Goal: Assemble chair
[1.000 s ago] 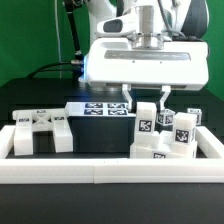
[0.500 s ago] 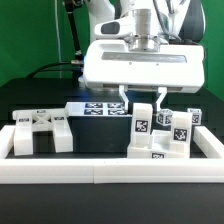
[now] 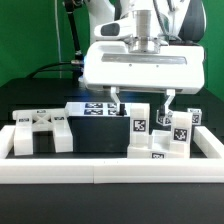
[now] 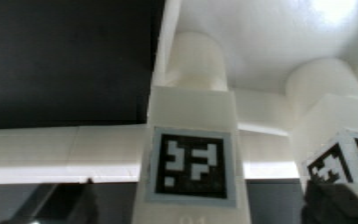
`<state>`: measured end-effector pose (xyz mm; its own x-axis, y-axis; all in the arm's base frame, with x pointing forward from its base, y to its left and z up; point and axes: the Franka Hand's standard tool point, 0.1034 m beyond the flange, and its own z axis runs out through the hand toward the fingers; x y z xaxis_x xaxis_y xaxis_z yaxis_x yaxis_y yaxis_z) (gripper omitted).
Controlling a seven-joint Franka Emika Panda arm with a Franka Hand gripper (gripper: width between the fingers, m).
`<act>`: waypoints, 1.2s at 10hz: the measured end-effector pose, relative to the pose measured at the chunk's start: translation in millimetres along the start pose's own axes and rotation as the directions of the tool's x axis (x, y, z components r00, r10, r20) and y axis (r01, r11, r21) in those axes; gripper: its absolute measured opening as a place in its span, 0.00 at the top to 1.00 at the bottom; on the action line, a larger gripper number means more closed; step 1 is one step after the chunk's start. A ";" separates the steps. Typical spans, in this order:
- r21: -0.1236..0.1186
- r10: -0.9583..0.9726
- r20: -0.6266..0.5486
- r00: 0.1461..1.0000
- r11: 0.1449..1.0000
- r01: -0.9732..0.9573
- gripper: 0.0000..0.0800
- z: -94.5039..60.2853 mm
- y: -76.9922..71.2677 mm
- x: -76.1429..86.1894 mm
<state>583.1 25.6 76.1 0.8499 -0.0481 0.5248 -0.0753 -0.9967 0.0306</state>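
Exterior view: the work surface is a black table [image 3: 100,142], bounded at the front and on both sides by a low white border rail [image 3: 110,172]. A green backdrop [image 3: 30,40] closes the room behind the table. A black cable [image 3: 72,45] runs down in front of it on the exterior view's left. The marker board [image 3: 100,109] lies flat on the table toward the rear centre.

The gripper [image 3: 142,102] hangs below its wide white body with the fingers [image 3: 116,98] spread far apart and nothing clamped. An upright post [image 3: 143,122] stands between and just below them, with a gap to each finger. The post is part of the chair cluster [image 3: 168,135], a group of white tagged blocks on the exterior view's right, just behind the front rail. A separate chair piece [image 3: 40,130] sits on the exterior view's left, well apart from the cluster.

Wrist view: the post fills the centre, has a flat top and carries a square tag [image 4: 194,165]. A second block [image 4: 327,100] stands just beside it. The dark shapes at the lower corners are too blurred to identify.
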 end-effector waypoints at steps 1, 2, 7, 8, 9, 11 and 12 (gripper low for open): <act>0.005 -0.005 0.020 1.000 1.000 0.005 0.21 -3.8 0.5 5.1; 0.008 -0.008 0.015 1.000 1.000 0.008 0.19 -9.1 2.3 11.9; 0.018 -0.019 0.054 0.998 1.000 0.018 0.19 -25.3 15.3 32.0; 0.023 -0.021 0.078 0.997 1.000 0.019 0.19 -23.8 12.6 29.0; 0.026 -0.022 0.090 0.996 0.999 0.020 0.19 -23.2 11.7 27.4; 0.057 -0.020 0.267 0.964 0.998 0.005 0.19 -18.8 7.0 22.3; 0.067 -0.023 0.330 0.944 0.998 0.001 0.19 -16.2 5.9 22.7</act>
<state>593.6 19.6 102.0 0.9759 -0.0443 0.2137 -0.0396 -0.9989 -0.0261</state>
